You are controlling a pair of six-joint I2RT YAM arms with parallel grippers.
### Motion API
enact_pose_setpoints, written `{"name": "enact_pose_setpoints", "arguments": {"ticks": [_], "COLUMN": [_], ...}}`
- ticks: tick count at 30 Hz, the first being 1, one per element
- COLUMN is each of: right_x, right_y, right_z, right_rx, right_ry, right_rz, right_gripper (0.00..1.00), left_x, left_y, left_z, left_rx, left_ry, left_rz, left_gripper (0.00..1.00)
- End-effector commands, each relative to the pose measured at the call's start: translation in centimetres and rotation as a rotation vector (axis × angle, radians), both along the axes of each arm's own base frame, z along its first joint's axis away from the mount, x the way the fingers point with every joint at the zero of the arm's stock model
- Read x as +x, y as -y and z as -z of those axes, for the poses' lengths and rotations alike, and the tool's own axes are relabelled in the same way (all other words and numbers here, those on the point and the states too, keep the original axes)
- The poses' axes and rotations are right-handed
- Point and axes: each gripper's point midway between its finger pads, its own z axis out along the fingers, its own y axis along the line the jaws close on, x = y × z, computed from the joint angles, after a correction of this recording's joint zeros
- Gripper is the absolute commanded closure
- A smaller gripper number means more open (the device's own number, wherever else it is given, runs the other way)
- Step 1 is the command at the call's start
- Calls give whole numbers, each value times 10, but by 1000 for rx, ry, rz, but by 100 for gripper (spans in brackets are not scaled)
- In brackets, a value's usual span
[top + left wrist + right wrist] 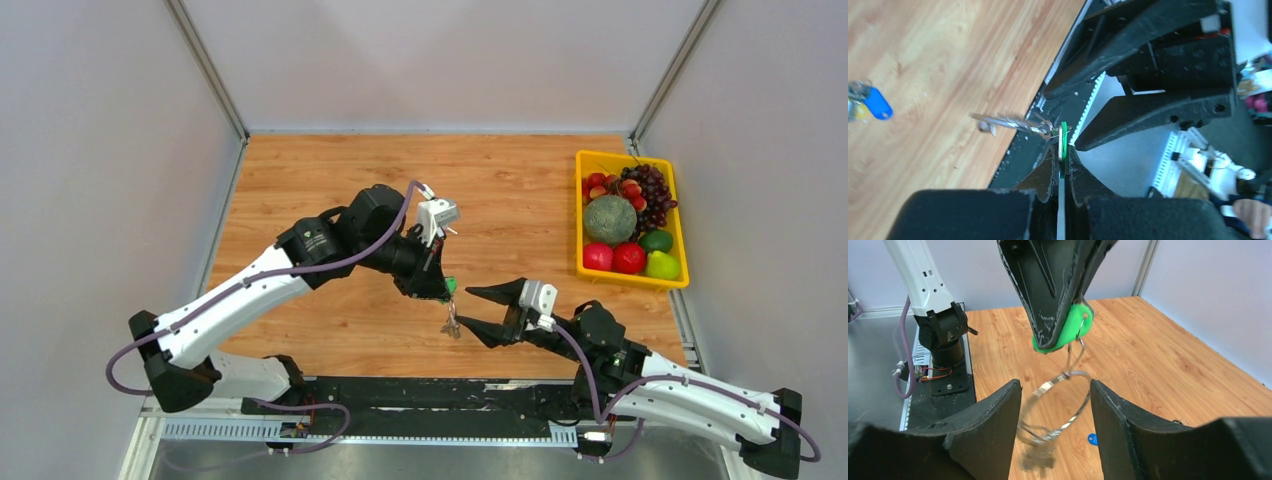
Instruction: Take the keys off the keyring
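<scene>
My left gripper (441,284) is shut on a green key tag (451,285) and holds it above the table. The silver keyring (450,324) hangs from that tag, with a blurred key (1039,459) at its lowest point. In the left wrist view the tag (1063,142) sits edge-on between the closed fingers and the ring (1013,122) shows edge-on. My right gripper (481,311) is open. In the right wrist view the ring (1058,405) hangs between its spread fingers (993,430) without clearly touching them. A blue-tagged key (877,103) lies on the table with other loose keys (855,93).
A yellow tray (630,278) of fruit stands at the right edge of the wooden table (330,180). The black base rail (420,395) runs along the near edge. Grey walls close in the left, back and right.
</scene>
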Motion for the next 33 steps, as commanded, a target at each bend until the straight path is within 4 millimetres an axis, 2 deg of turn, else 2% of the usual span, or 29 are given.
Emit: {"name": "enact_pose_setpoints", "arguments": {"ticks": [1,7,12,23,28,33], "right_x": [6,15,21,5,-9,-14], "right_y": [9,20,19,5,3,4], "right_z": [-11,-5,7,2,-7,-12], "right_rx": [81,86,60,83,111,114], "right_ry": [-18,-10,12,92,117,119], "right_rz": [50,121,152,33,-37,-64], "right_gripper": [42,41,41,44,45,47], "left_x": [-11,-10,-19,-32,-34,-34], "left_y": [5,12,22,25,24,24], "left_z": [-3,2,-13,-19,-19,-19], "left_rx": [7,12,-78,-104,-104,-106], "left_ry": [-225,-327,-431,-492,-493,-490], "left_rz": [-23,-62,-17,67,77,82], "left_gripper": [100,100,100,100,100,100]}}
